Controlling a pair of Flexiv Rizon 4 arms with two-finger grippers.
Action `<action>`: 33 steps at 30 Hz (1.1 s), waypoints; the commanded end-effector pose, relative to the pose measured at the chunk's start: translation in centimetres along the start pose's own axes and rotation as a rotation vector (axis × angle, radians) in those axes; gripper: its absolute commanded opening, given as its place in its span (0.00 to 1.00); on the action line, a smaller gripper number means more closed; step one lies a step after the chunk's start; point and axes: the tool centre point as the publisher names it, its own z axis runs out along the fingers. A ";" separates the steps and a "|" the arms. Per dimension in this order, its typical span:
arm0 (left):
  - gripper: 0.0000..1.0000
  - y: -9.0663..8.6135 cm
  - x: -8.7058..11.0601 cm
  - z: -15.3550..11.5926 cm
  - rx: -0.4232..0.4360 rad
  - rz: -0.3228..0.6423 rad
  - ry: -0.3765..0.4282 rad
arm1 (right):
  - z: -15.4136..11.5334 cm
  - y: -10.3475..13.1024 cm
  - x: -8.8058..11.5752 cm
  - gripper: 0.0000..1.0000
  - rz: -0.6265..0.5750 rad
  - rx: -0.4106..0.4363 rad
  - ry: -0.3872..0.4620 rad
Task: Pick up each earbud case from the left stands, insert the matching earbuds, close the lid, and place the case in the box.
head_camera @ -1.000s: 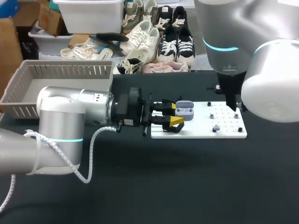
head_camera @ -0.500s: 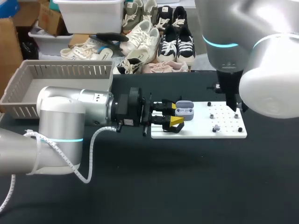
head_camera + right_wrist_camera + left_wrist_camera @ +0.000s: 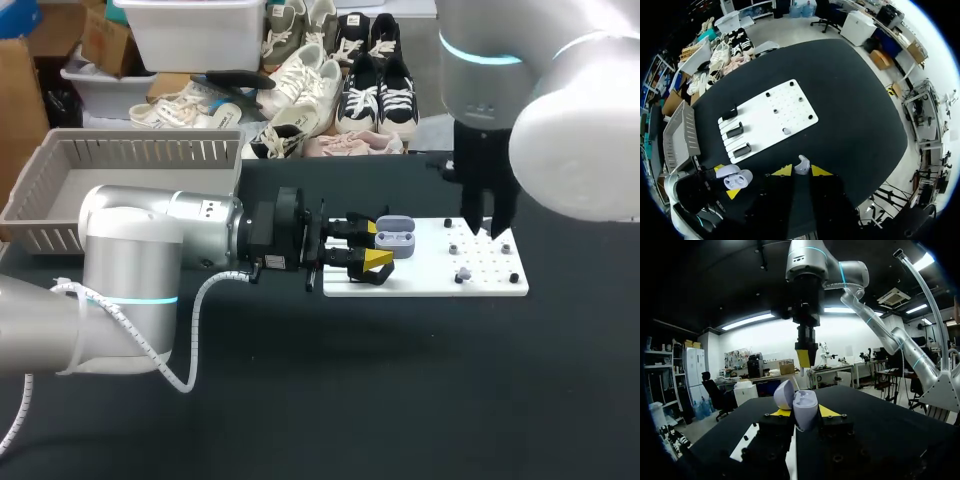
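Over the white board's (image 3: 490, 285) left edge, the left gripper (image 3: 377, 245) clamps the open lavender earbud case (image 3: 396, 237), lid up. Above the board, the right gripper's (image 3: 801, 171) tips look pinched on a small white earbud (image 3: 801, 163).

- Head camera: fixed, high behind the robot, facing down and forward over the whole tabletop (image 3: 400, 400).
- Left wrist camera: low, just above the tabletop, facing level along the left hand (image 3: 805, 412). The earbud case (image 3: 804, 407) is close up, the right hand (image 3: 804, 357) farther ahead.
- Right wrist camera: high, facing straight down past its held earbud (image 3: 801, 165).
- Shared: the case and the white board (image 3: 775, 117) in all three.
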 end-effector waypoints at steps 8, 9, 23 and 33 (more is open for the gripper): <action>0.00 0.1 0.1 0.0 0.001 0.001 -0.003 | -2.0 2.0 2.1 0.00 -0.059 -0.020 0.006; 0.00 0.1 0.1 0.0 0.001 0.001 -0.003 | -2.1 2.2 2.4 0.00 -0.065 -0.021 0.005; 0.00 0.1 0.1 0.0 0.001 0.001 -0.003 | -2.8 4.0 3.5 0.00 -0.129 -0.014 -0.012; 0.00 0.1 0.1 0.0 0.001 0.001 -0.003 | -2.8 4.0 3.5 0.00 -0.129 -0.014 -0.012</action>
